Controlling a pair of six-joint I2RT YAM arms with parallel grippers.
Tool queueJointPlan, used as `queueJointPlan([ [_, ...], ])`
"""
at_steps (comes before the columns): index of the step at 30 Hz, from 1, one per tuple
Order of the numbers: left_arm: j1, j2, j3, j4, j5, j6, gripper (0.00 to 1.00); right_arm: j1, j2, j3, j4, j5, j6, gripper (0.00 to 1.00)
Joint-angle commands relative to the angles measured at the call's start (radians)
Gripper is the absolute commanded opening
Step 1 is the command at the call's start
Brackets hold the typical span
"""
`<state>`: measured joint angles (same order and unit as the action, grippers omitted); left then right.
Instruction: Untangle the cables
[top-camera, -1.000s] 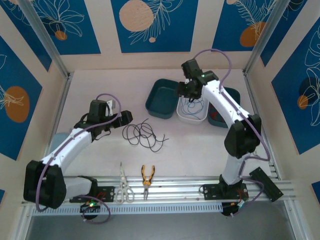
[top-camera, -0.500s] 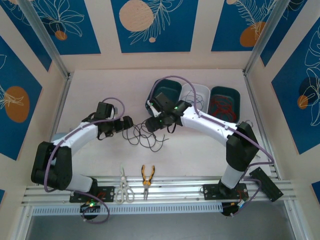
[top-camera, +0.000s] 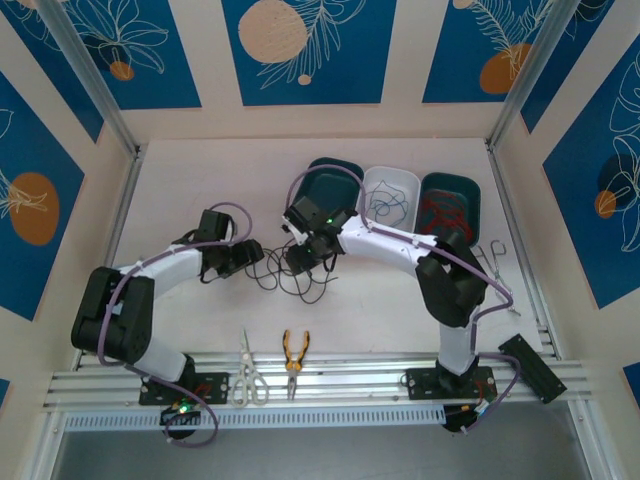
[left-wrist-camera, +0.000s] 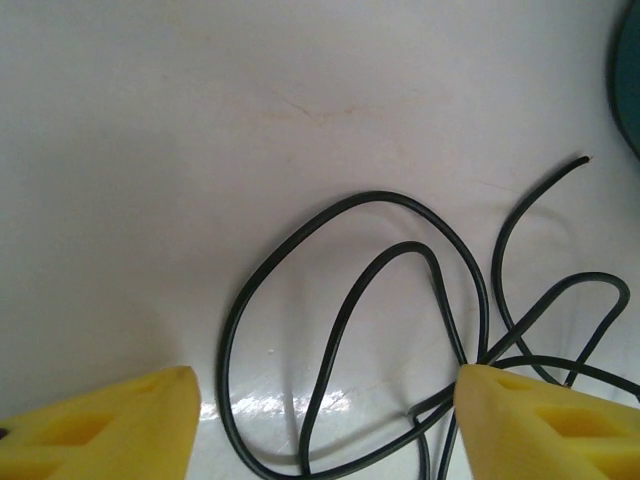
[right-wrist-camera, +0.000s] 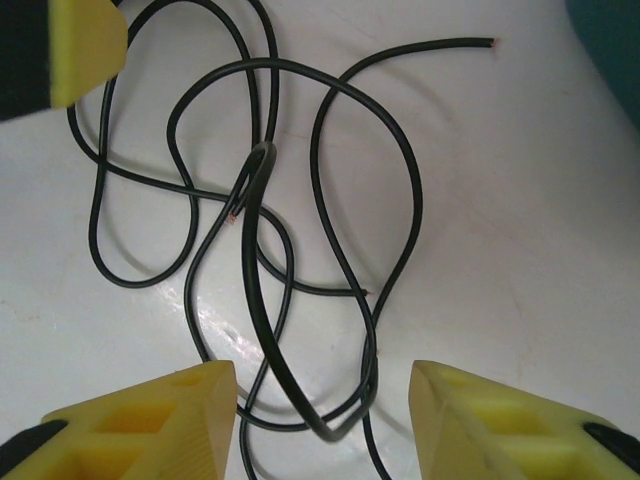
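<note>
A tangle of black cables lies on the white table between the two arms. My left gripper sits at its left edge, open, with loops of black cable on the table between its yellow fingers. My right gripper hangs over the tangle's right part, open, and a raised loop of black cable runs between its yellow fingertips without being pinched. The left gripper's yellow finger shows in the right wrist view. A blue cable lies in the white tray and a red cable in the right teal tray.
Three trays stand at the back: a teal tray partly behind my right arm, a white tray and a second teal tray. Scissors and orange-handled pliers lie near the front rail. A metal tool lies at the right.
My right arm swung from the white tray left and down to the black tangle. My left gripper moved down at the tangle's edge. Both pairs of fingers have narrowed.
</note>
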<state>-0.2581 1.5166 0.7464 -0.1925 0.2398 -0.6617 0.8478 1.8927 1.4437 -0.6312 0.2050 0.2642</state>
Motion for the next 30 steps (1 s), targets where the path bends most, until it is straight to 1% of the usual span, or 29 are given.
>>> queueJointPlan([
  [1,-0.015,0.030,-0.016,0.046,0.036,-0.017,0.63,0.002,0.027,0.046,0.021,-0.033,0.009,0.45],
  [6,-0.026,0.080,-0.016,0.088,0.048,-0.020,0.52,0.002,0.034,0.060,0.030,-0.049,0.018,0.36],
  [11,-0.033,0.119,-0.018,0.124,0.046,-0.040,0.28,0.002,0.004,0.062,0.029,-0.044,0.019,0.19],
  [13,-0.033,0.119,-0.021,0.126,0.034,-0.044,0.22,0.001,-0.018,0.060,0.025,-0.038,0.023,0.10],
  [16,-0.032,0.112,-0.025,0.120,0.009,-0.045,0.12,0.001,-0.063,0.055,0.020,-0.022,0.033,0.02],
  [18,-0.033,0.106,-0.028,0.120,-0.003,-0.046,0.08,0.002,-0.099,0.049,0.020,-0.011,0.038,0.00],
  [23,-0.032,0.108,-0.033,0.129,-0.008,-0.055,0.01,0.005,-0.188,0.056,0.008,-0.003,0.041,0.00],
  [30,-0.032,0.106,-0.041,0.139,-0.014,-0.068,0.00,0.007,-0.321,0.061,0.029,0.010,0.051,0.00],
])
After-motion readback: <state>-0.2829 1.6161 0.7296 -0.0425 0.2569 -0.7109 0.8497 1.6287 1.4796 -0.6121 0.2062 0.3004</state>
